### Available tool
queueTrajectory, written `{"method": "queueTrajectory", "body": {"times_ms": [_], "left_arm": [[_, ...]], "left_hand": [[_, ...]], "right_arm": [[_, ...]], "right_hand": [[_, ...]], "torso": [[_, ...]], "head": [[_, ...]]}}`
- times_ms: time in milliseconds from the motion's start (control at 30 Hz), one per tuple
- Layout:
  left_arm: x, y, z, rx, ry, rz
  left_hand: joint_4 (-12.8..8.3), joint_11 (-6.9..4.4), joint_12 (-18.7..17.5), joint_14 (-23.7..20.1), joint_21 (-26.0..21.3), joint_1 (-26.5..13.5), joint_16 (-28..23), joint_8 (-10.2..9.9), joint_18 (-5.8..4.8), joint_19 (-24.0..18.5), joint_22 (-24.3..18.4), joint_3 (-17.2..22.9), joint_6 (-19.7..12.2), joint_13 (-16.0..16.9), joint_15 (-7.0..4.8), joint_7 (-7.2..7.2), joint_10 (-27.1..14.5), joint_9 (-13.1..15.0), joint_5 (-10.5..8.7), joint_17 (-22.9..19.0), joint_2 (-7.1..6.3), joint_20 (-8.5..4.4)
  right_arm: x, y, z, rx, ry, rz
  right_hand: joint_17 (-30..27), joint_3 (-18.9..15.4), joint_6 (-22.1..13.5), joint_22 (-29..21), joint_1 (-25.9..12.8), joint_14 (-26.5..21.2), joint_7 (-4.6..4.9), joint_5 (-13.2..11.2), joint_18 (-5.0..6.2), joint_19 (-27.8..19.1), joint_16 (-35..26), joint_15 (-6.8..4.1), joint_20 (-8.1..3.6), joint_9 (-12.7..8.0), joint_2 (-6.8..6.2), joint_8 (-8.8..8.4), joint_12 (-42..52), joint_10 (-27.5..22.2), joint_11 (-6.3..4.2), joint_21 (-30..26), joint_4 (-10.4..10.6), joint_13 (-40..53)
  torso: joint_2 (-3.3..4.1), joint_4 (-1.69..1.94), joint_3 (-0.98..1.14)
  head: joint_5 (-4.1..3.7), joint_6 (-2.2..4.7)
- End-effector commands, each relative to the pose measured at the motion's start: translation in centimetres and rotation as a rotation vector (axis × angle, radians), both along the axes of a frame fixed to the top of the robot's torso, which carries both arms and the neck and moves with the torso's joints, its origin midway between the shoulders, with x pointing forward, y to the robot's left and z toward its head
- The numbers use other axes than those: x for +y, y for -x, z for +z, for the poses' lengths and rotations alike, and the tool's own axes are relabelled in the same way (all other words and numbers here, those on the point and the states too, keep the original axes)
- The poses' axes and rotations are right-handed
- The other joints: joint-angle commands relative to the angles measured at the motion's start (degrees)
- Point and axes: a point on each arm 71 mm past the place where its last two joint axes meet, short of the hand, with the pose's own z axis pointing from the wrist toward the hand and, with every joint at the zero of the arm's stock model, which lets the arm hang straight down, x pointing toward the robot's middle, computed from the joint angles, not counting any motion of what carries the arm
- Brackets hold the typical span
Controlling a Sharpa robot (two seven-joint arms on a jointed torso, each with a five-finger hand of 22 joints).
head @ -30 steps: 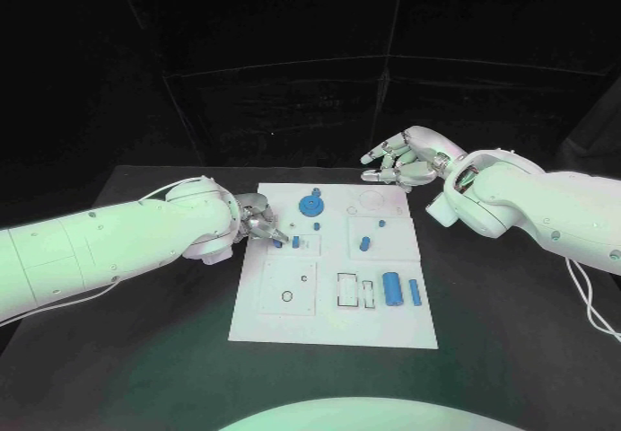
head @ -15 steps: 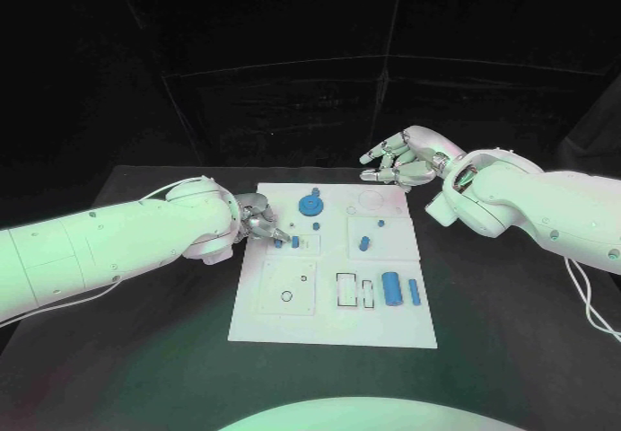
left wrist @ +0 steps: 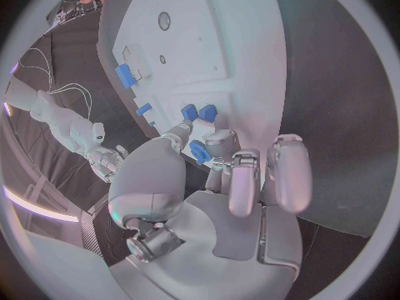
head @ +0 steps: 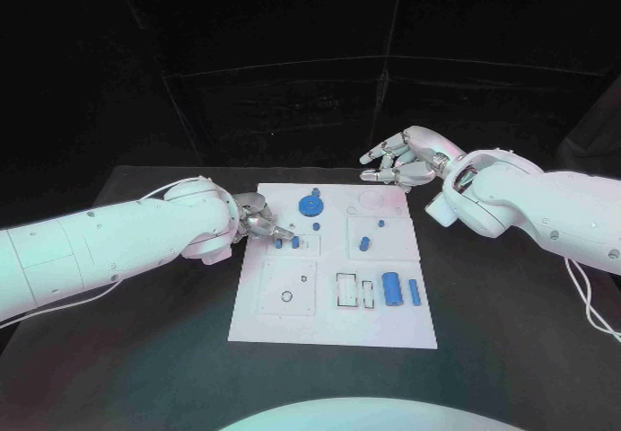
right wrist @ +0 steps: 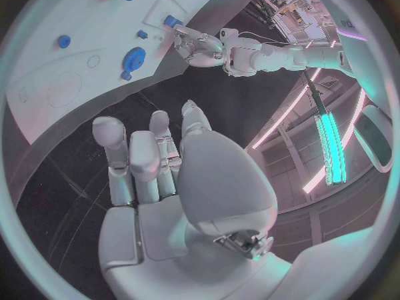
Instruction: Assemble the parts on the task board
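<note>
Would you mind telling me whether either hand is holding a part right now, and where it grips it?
The left hand is closed but empty, above the small blue parts at the task board's left edge. The right hand holds nothing.

A black table (head: pixel 504 296) stood in a dark room, its bare top spreading out below and to both sides of the hands. Beyond the hands, past the table's far edge, hung a black backdrop (head: pixel 310 99) crossed by thin pale seams, and above them there was only darkness. Behind the right hand, the right wrist view showed a bright green light bar (right wrist: pixel 327 133) beside pinkish curved strips (right wrist: pixel 279 123), with a cluttered rack of equipment (right wrist: pixel 287 3) farther off; what stood on it was too small to tell.
</note>
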Motion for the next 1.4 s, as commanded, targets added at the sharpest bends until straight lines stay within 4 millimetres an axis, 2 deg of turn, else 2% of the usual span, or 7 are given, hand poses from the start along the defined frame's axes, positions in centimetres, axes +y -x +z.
{"method": "queueTrajectory", "body": {"times_ms": [33, 67, 200, 367, 900, 1400], "left_arm": [[0.1, -0.09, 0.16, -0.012, 0.016, 0.015], [0.17, -0.1, 0.2, -0.016, 0.02, 0.018], [0.26, -0.05, 0.25, -0.019, 0.03, 0.01], [0.03, 0.25, 0.18, 0.002, 0.039, -0.018], [0.08, 0.85, -0.04, 0.051, 0.027, -0.045], [0.09, 0.44, -0.16, 0.054, 0.015, -0.033]], "left_hand": [[0.2, 0.18, 0.1, 6.1, -0.3, -0.4, 0.2, -0.1, 0.26, 0.9, 0.5, -0.8, -0.5, 0.0, -0.3, -0.03, -0.4, -0.1, -0.1, 15.1, 0.03, -0.36], [0.6, 0.18, 0.0, 6.1, -0.4, 0.4, 0.2, -0.1, 0.28, 0.9, 0.4, -2.3, -0.6, -0.1, -0.31, -0.03, -0.5, -0.1, -0.09, 15.1, 0.61, -0.37], [0.3, 0.2, -0.1, 6.1, -0.5, 2.0, 0.2, 0.0, 0.3, 0.9, 0.3, -3.0, -0.7, -0.2, -0.3, 0.0, -0.6, -0.1, -0.07, 15.1, 1.35, -0.36], [-0.5, 0.22, 0.1, 6.1, -0.4, 4.4, 0.2, 0.1, 0.26, 0.9, 0.6, -4.4, -0.7, -0.1, -0.26, 0.01, -0.6, 0.0, -0.08, 15.1, 1.46, -0.33], [-0.9, 0.23, 0.2, 6.1, -0.3, 5.8, 0.2, 0.1, 0.23, 1.0, 0.7, -5.3, -0.7, 0.0, -0.24, 0.02, -0.6, -0.1, -0.07, 15.1, 1.85, -0.3], [-1.3, 0.24, 0.2, 6.1, -0.4, 7.8, 0.2, 0.0, 0.26, 1.0, 0.7, -5.6, -0.7, 0.0, -0.22, 0.04, -0.6, -0.2, -0.06, 15.1, 3.71, -0.28]], "right_arm": [[0.09, 0.03, 0.15, -0.007, -0.002, 0.01], [0.08, 0.03, 0.15, -0.007, -0.002, 0.009], [0.05, 0.04, 0.15, -0.007, -0.002, 0.009], [0.04, 0.05, 0.15, -0.006, -0.002, 0.009], [0.03, 0.06, 0.16, -0.006, -0.002, 0.009], [0.08, 0.05, 0.15, -0.007, -0.002, 0.01]], "right_hand": [[-0.1, -0.3, -0.4, -0.1, -0.1, -0.3, -0.15, 0.3, 0.74, -0.3, -0.2, 0.06, -0.03, 0.0, 0.38, 0.26, -0.4, -0.3, 0.02, -0.3, 0.0, -0.1], [-0.1, -0.3, -0.4, -0.1, -0.1, -0.3, -0.15, 0.3, 0.74, -0.3, -0.2, 0.06, -0.03, 0.0, 0.38, 0.26, -0.4, -0.3, 0.02, -0.3, 0.0, -0.1], [-0.1, -0.3, -0.4, -0.1, -0.1, -0.3, -0.15, 0.3, 0.74, -0.3, -0.2, 0.06, -0.03, 0.0, 0.38, 0.26, -0.4, -0.3, 0.02, -0.3, 0.0, -0.1], [-0.2, -0.4, -0.4, -0.1, -0.2, -0.3, -0.14, 0.4, 0.75, -0.3, -0.3, 0.07, -0.02, 0.0, 0.46, 0.26, -0.3, -0.3, 0.04, -0.4, 0.1, -0.1], [-0.1, -0.4, -0.4, -0.1, -0.2, -0.3, -0.14, 0.4, 0.74, -0.3, -0.2, 0.07, -0.02, 0.0, 0.48, 0.27, -0.3, -0.3, 0.04, -0.4, 0.1, 0.0], [-0.1, -0.4, -0.4, -0.1, -0.2, -0.3, -0.14, 0.5, 0.74, -0.3, -0.3, 0.07, -0.02, 0.0, 0.53, 0.27, -0.2, -0.3, 0.03, -0.4, 0.1, 0.0]], "torso": [[0.02, -0.03, -0.01], [0.02, -0.03, 0.0], [0.03, 0.0, -0.01], [-0.01, 0.06, 0.0], [0.02, 0.04, -0.02], [0.03, -0.03, -0.01]], "head": [[-0.05, 0.06], [-0.05, 0.07], [-0.18, 0.01], [-0.14, 0.0], [0.01, -0.09], [-0.01, -0.23]]}}
